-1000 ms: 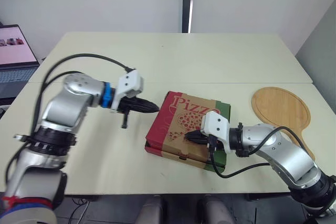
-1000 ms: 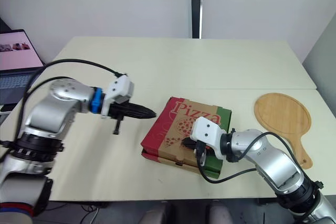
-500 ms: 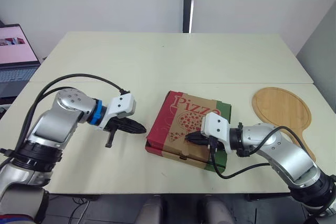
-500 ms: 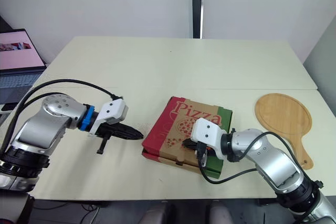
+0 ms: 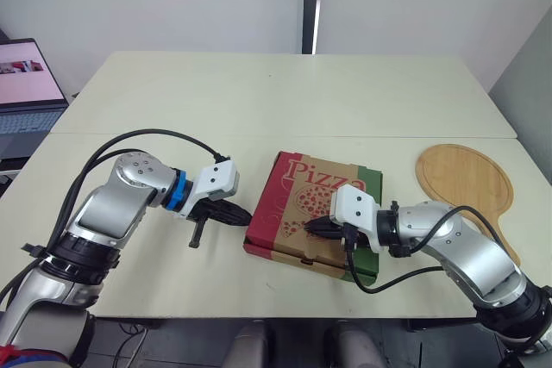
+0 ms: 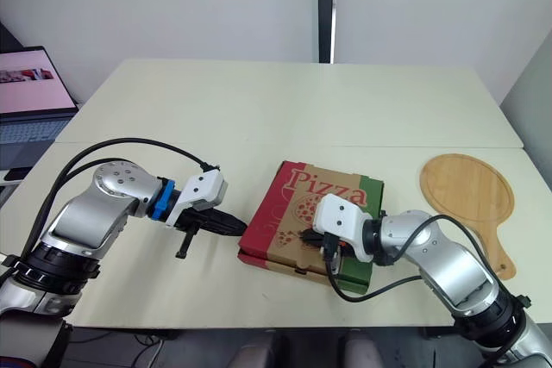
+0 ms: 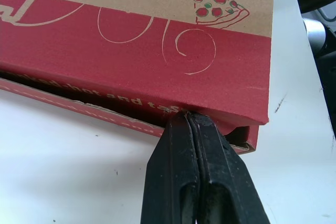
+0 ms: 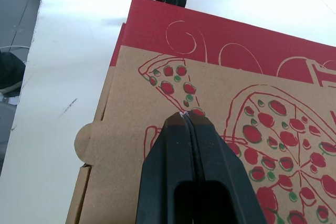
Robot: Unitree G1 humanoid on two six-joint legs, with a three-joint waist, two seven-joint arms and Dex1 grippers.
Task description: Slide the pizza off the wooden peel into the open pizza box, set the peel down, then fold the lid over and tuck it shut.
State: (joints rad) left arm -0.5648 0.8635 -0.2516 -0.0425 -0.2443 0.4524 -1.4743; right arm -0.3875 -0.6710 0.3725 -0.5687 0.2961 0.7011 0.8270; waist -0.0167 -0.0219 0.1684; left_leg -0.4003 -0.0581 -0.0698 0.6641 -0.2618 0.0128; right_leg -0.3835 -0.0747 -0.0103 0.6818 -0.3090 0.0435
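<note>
Left claw [image 5: 245, 213] clenched against pizza box [image 5: 297, 180] edge; right claw [image 5: 310, 227] clenched atop it.

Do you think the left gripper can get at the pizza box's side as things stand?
Likely yes: the left gripper, fingers shut, touches the pizza box at its red side; nothing intervenes.

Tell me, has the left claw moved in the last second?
Yes. Against the pizza box, the left claw has come from its far left corner toward the robot; its shut tips touch the left side.
</note>
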